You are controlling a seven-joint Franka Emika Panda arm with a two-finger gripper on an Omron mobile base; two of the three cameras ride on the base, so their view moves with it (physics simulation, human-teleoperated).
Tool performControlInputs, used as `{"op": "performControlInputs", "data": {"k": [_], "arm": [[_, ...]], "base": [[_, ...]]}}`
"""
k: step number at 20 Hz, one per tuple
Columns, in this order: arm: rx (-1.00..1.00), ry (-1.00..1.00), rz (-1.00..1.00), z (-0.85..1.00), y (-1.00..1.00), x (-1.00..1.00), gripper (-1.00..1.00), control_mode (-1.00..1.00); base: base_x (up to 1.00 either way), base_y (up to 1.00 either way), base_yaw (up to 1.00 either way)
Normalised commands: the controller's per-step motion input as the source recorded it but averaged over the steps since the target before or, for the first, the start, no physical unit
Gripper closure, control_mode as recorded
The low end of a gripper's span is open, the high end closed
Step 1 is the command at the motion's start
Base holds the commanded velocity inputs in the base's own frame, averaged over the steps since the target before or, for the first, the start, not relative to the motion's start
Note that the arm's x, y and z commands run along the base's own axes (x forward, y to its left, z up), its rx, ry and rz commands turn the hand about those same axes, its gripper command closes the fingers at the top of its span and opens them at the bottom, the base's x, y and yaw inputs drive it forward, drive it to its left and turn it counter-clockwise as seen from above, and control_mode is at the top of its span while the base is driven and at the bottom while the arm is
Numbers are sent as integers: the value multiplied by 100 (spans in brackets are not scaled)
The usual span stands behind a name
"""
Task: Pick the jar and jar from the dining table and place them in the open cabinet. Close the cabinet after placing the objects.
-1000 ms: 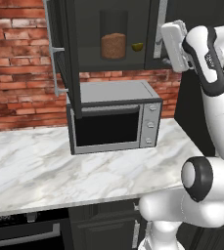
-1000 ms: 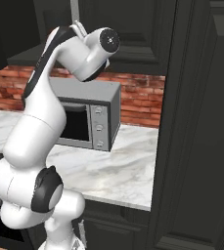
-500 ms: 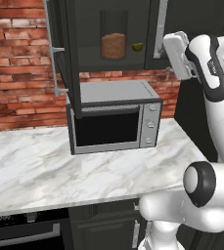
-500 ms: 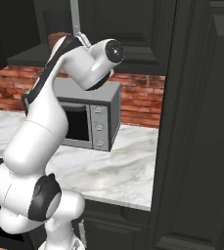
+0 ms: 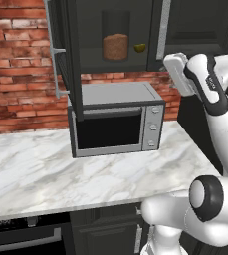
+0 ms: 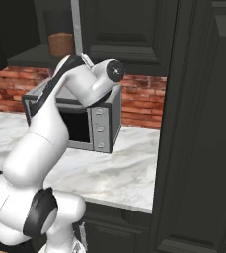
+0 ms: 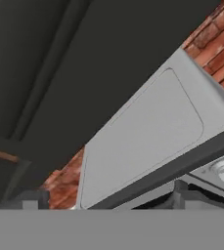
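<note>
Above the microwave (image 5: 115, 119) and to its right, level with the cabinet shelf, the gripper (image 7: 106, 197) stands with its jaws wide apart and nothing between them. In the hand view the two dark fingertips (image 7: 31, 197) rise at the bottom, facing the microwave's grey top panel and the dark underside of the cabinet (image 5: 85, 62).

**Position of the task items**
- Reddish-brown jar (image 5: 115, 47): upright on the cabinet shelf, directly above the microwave.
- Small yellow object (image 5: 140, 48): on the same shelf, above the microwave's right end. It cannot be told whether it is a jar.
- Olive-yellow jar: cannot be identified.
- Open cabinet door (image 5: 68, 60): swung outward above the microwave's left end, silver bar handle (image 5: 53, 50) on its outer face.

**Step in hand (judgement)**
One jar is placed; the free hand is clearing the cabinet.
1. Draw the hand straight away from the shelf, staying above the microwave top.
2. Keep the jaws apart until clear of the right-hand door.
3. Do not brush the placed jar.
4. Confirm the second jar's whereabouts before closing the door.

**Markings**
No legible brand, label or writing. The microwave's control panel shows round knobs only. A dark mark on the arm is too small to read.
</note>
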Motion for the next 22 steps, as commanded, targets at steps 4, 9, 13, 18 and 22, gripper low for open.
{"op": "performControlInputs", "data": {"k": [4, 9, 13, 18, 22], "arm": [[-1, -6, -1, -36, -10, -49, -100, -100], [0, -11, 0, -18, -2, -94, -100, -100], [0, -11, 0, -1, 10, -94, -100, -100], [-1, -7, 0, 0, 30, -82, -100, -100], [-2, 2, 0, -7, 48, -45, -100, -100]], "base": [[0, 0, 0], [0, 0, 0], [0, 0, 0], [0, 0, 0], [0, 0, 0]]}}
